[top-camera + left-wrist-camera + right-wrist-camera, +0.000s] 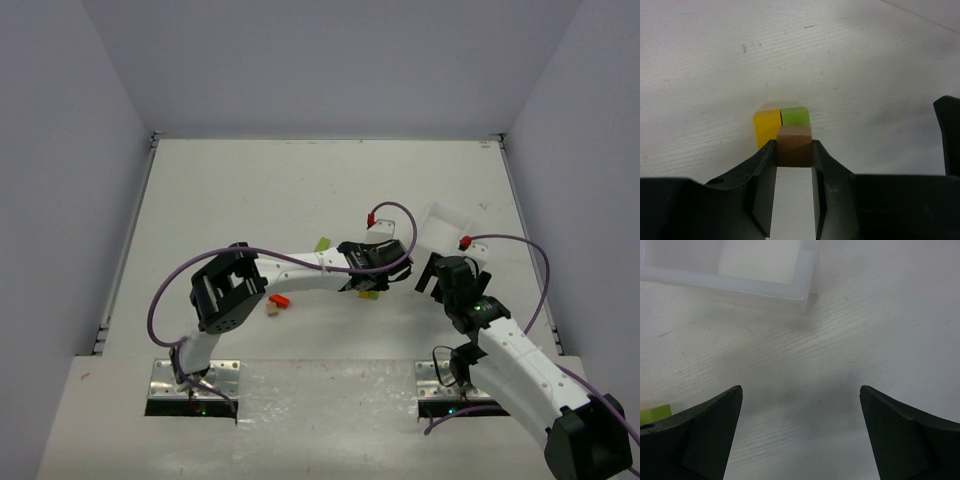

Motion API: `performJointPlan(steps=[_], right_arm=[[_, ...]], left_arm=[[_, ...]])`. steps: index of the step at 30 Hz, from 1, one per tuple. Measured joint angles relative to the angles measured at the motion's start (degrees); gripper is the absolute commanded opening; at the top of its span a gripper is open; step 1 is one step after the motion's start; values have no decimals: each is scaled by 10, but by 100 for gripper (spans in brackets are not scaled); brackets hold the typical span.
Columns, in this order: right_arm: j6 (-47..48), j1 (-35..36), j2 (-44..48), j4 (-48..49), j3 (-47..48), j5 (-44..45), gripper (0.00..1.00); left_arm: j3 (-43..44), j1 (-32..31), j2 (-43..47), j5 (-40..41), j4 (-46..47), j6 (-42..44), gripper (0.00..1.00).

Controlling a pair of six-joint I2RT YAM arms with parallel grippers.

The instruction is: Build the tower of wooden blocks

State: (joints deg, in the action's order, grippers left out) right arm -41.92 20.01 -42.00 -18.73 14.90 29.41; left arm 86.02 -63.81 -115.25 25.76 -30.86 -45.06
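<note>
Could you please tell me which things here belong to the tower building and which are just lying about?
For the job:
- tan block, held in the left gripper
- yellow block and green block, side by side on the table
- loose red-orange block, loose tan block, loose green block

Lying about:
- white tray

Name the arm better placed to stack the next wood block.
Left. The left pincer is shut on a tan block right by the yellow block and green block; the right pincer is open, empty, near the white tray.
</note>
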Motion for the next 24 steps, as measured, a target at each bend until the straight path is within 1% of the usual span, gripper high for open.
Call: performJointPlan(steps=[15, 20, 24], right_arm=[[-2, 0, 0, -1, -1, 0, 99], [-2, 0, 0, -1, -1, 0, 99], [-2, 0, 0, -2, -1, 0, 99]], left_arm=[[0, 0, -8, 7, -24, -5, 7], [0, 0, -8, 7, -25, -8, 11], [1, -2, -8, 9, -26, -12, 12]])
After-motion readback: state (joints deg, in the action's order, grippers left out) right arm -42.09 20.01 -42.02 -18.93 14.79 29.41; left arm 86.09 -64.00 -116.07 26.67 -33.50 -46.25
